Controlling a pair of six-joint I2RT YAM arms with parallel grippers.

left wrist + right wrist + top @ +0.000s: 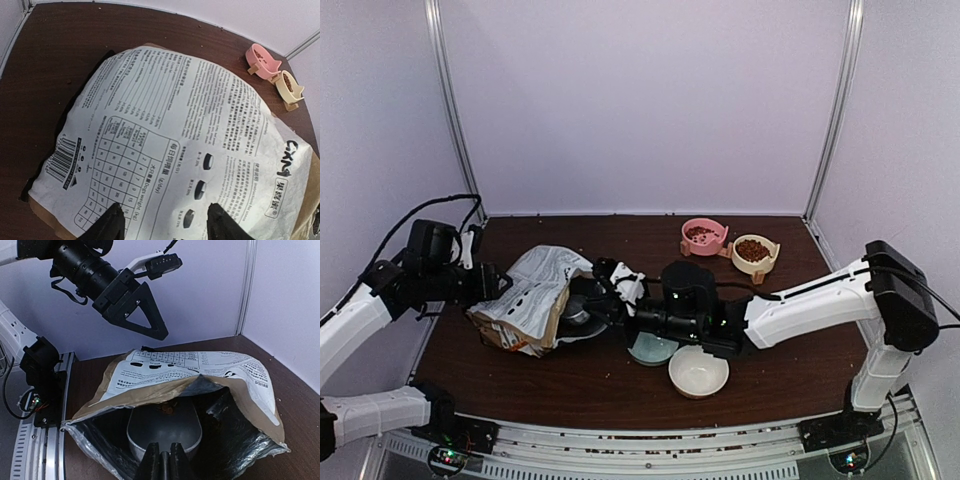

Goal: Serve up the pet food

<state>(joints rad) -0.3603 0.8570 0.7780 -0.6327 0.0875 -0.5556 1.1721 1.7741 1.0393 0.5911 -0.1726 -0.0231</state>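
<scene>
Serving looked about half done. Pet food filled the pink bowl and the cream bowl near the far right corner of the desk, while the white bowl by the near edge lay empty and the grey bowl beside it, partly hidden by the arm, showed no food. The right end effector was clenched on the handle of a grey scoop pushed into the mouth of the bag on the left half of the desk, with only a few pellets in it. The left end effector hung released above the bag.
</scene>
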